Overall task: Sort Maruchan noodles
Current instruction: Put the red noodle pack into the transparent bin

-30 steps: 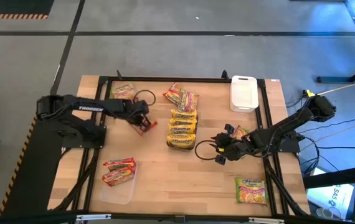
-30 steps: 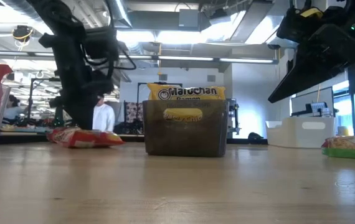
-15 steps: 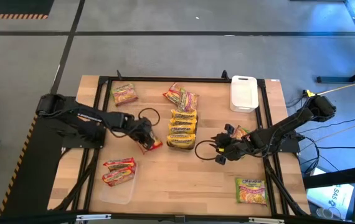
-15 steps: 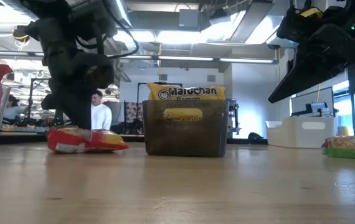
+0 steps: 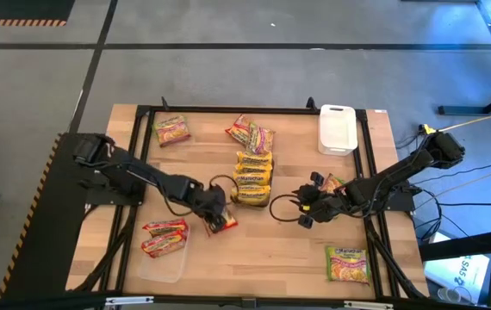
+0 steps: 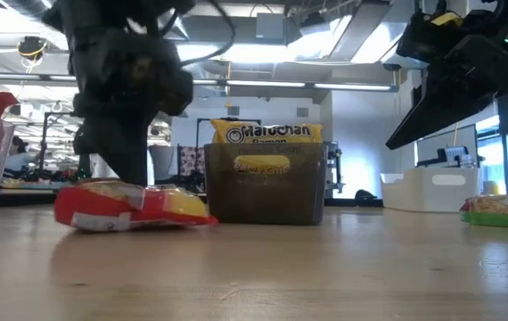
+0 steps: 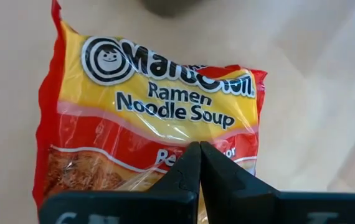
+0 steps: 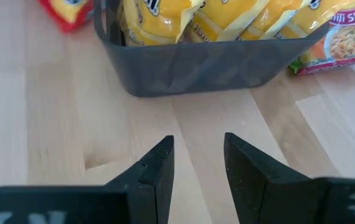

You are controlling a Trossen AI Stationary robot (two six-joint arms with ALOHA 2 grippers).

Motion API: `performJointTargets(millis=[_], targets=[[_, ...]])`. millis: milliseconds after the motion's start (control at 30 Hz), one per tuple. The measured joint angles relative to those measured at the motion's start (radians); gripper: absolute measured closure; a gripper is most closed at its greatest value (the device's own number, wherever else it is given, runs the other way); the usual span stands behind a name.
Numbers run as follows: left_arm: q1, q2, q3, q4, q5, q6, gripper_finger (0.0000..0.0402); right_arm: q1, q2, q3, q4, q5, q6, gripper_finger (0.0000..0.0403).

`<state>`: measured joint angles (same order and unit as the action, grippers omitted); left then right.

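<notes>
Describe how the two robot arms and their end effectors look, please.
Both arms are dark, jointed and slim, with looping black cables. The left end effector has two flat black fingers tapering to narrow tips. The right end effector has matching matte black, wedge-shaped fingers.

a pale wooden bench [image 5: 254, 237] stands on a grey concrete floor [image 5: 228, 69] crossed by dark lines. beyond it, bright strip lights [image 6: 263, 53] and ducts run under an open workshop ceiling; cables [image 5: 478, 176] trail at one side.
</notes>
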<state>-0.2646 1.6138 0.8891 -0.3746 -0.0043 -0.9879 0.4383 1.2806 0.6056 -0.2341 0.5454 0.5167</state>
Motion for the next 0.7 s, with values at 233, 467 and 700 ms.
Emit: performJointTargets(millis=[233,467,700], targets=[[-0.090,0.130,0.146,-0.008,-0.007,-0.021,0.0401,0.000,0.000,0.000,0.000,-0.007,0.000,0.0288],[-0.130,0.301,0.305,0.047,0.023,0.000,0.0401,0.006,0.000,0.000,0.028,-0.086,0.007,0.0288],[-0.174,0.443,0.516,0.042,-0.064,0.089,0.0401,0.115,0.000,0.000,0.173,-0.111,0.010,0.0288]])
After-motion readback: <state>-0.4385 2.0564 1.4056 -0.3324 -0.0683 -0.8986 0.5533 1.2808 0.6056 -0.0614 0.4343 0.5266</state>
